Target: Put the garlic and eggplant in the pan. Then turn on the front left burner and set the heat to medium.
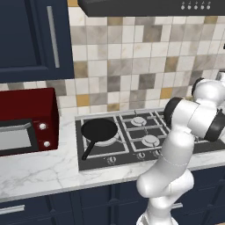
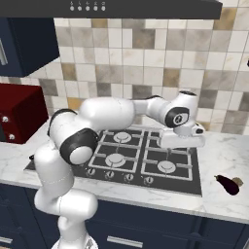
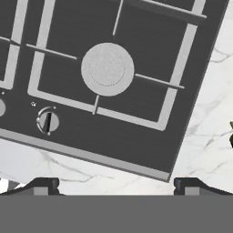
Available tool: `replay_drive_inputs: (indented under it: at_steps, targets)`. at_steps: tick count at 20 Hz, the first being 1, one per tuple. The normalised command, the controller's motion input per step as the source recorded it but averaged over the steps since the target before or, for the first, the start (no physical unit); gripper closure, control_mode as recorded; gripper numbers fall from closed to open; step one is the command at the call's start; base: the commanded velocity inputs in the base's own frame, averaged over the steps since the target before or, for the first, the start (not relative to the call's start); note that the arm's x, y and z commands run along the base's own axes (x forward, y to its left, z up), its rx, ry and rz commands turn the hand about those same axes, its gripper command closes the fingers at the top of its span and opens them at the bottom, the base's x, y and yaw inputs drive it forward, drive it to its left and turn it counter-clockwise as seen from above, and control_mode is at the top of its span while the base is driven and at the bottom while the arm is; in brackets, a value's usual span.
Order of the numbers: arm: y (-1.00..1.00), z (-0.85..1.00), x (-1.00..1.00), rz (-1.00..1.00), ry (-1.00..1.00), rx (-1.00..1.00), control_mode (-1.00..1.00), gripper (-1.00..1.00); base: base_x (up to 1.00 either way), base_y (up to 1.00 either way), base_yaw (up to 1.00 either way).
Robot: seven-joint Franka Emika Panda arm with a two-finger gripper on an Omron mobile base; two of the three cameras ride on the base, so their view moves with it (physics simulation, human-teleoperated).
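The black pan (image 1: 100, 131) sits on the front left burner (image 1: 115, 139) of the stove, its handle pointing toward the counter's front. The eggplant (image 2: 227, 184) lies on the marble counter to the right of the stove. A small tan lump (image 2: 238, 182) touches its right end; I cannot tell whether this is the garlic. My gripper (image 2: 181, 147) hangs open over the stove's right half, well left of the eggplant and far from the pan. In the hand view its fingertips (image 3: 45, 185) stand wide apart with nothing between them. A dark sliver of the eggplant (image 3: 231, 140) shows at that view's right edge.
A red microwave (image 1: 26, 121) stands on the counter left of the stove. A row of knobs (image 2: 129, 177) runs along the stove's front edge; one knob (image 3: 48, 121) and a silver-capped burner (image 3: 107, 69) lie below my hand. A range hood (image 2: 146, 7) hangs above.
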Motion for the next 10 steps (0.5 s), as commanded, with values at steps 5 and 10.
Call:
replay_drive_inputs:
  at_steps: [5, 10]
  targets:
    - [-0.45, -0.34, 0.0, -0.03, 0.0, 0.0, -1.0, -1.0, 0.0, 0.0, 0.0]
    - [-0.63, -0.28, 0.0, -0.07, 0.0, 0.0, -1.0, -1.0, 0.0, 0.0, 0.0]
